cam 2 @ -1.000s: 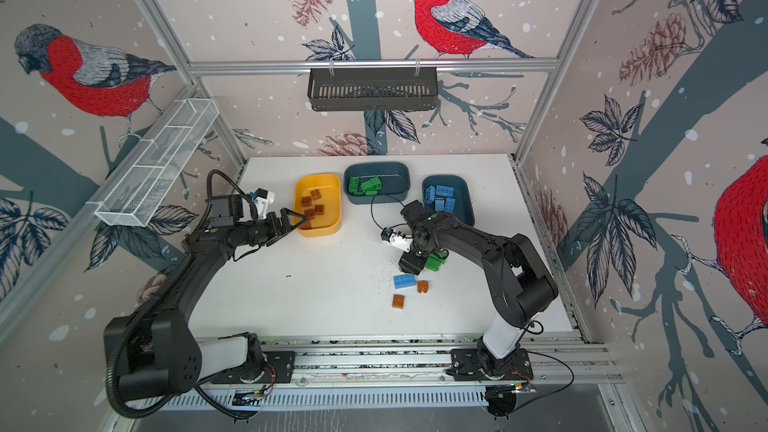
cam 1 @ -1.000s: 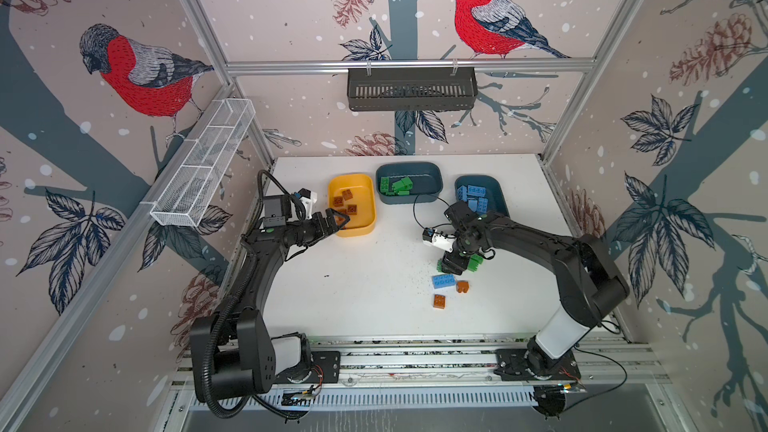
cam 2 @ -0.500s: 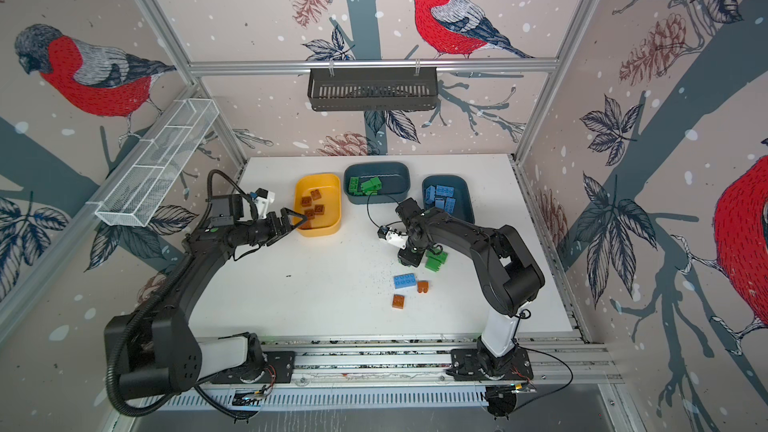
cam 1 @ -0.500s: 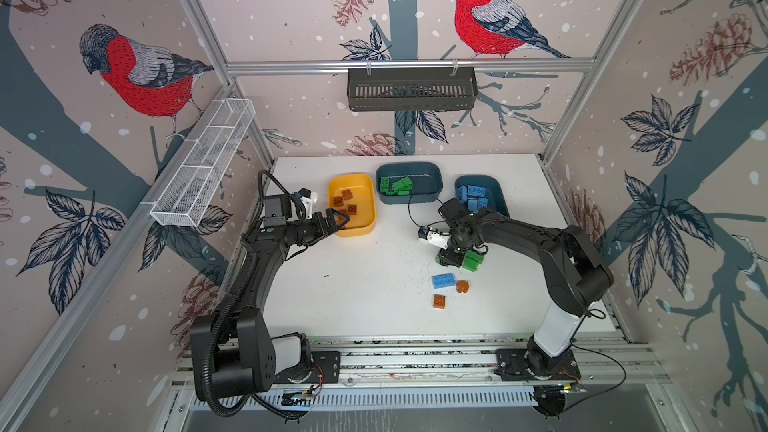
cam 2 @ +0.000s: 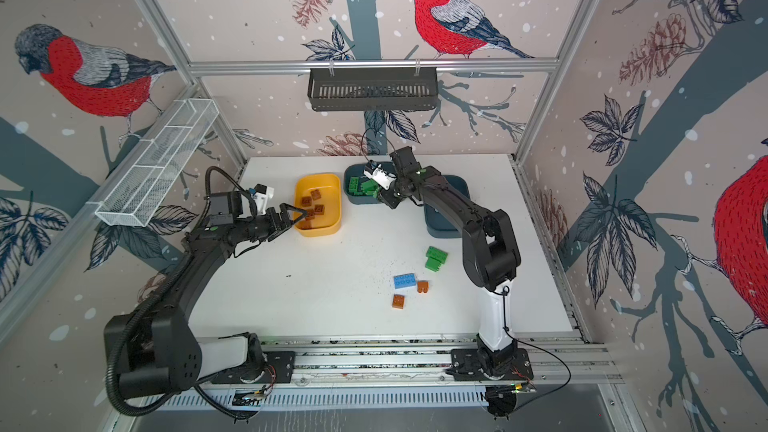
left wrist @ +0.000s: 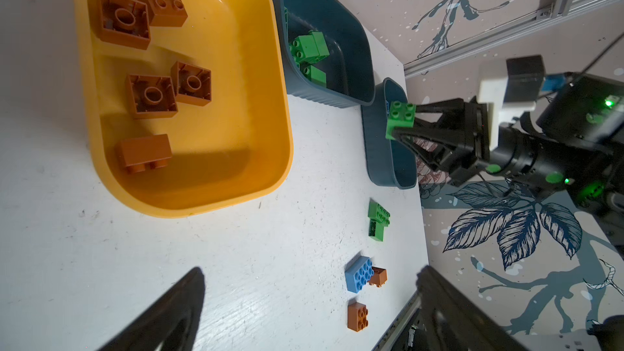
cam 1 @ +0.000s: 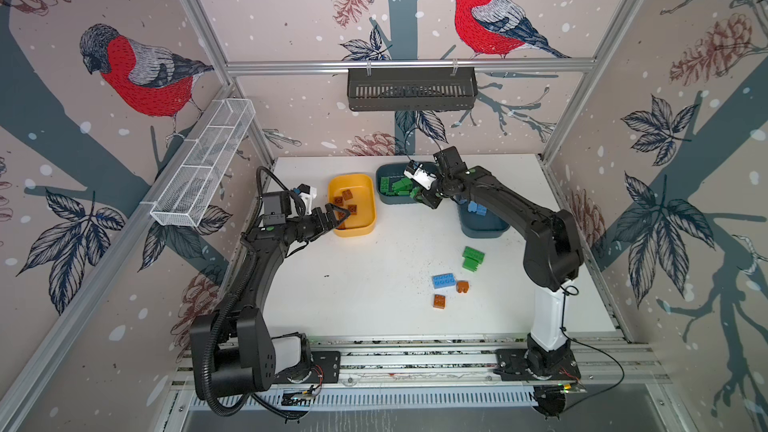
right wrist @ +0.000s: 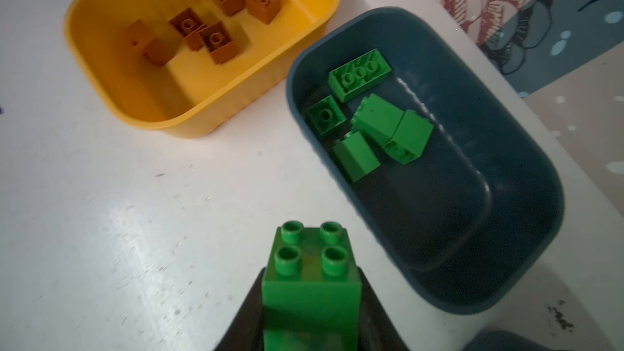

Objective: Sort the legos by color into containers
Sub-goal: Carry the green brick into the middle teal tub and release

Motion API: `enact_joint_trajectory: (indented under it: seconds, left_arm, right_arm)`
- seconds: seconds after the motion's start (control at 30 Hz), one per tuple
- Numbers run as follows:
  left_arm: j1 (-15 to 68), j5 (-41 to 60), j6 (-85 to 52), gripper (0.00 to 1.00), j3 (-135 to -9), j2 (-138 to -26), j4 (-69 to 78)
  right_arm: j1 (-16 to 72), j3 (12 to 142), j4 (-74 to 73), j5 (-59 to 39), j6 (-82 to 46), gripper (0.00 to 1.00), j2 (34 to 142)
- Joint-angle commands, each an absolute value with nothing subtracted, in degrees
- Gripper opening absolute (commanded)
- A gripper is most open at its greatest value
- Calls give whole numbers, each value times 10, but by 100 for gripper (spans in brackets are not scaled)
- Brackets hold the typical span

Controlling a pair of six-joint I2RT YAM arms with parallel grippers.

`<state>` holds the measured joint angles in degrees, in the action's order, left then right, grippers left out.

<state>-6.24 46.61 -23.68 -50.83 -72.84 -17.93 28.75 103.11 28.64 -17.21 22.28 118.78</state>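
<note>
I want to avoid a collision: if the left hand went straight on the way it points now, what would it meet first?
Probably the yellow tub: the open left hand points across its front end. Its height over the rim is unclear, so it might pass above it.

**A:** Where is there room?

**B:** The white table (cam 1: 353, 284) lies bare across the centre and lower left of the frame.

**A:** And in the way?

**B:** Upper middle: the yellow tub (cam 1: 353, 232), teal tub (cam 1: 392, 200) and second teal tub (cam 1: 484, 230) stand close together. The left gripper (cam 1: 338, 217), spread wide, hangs over the yellow tub's lower left corner. The right gripper (cam 1: 422, 197), clamped on a green brick (right wrist: 310, 285), hangs over the teal tub's near edge. The right arm (cam 1: 507, 201) crosses the second. Right of centre, loose bricks (cam 1: 443, 280) cluster.
</note>
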Motion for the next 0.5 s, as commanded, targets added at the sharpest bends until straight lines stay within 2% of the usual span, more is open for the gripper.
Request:
enact_joint_trajectory:
  seconds: [0.0, 0.23, 0.37, 0.47]
  left_arm:
    - [-61, 479, -247, 97, -518, -727, -150]
    - [-61, 484, -267, 97, -529, -732, -121]
    - [-61, 479, -284, 97, -526, -734, -88]
    - [-61, 480, -295, 97, -526, -741, -68]
  right_arm:
    - [283, 1111, 277, -132, 194, 26, 1244]
    - [268, 1242, 270, -89, 185, 28, 1363]
    - [264, 1250, 240, -55, 180, 30, 1389]
    - [261, 1252, 224, -46, 177, 35, 1402]
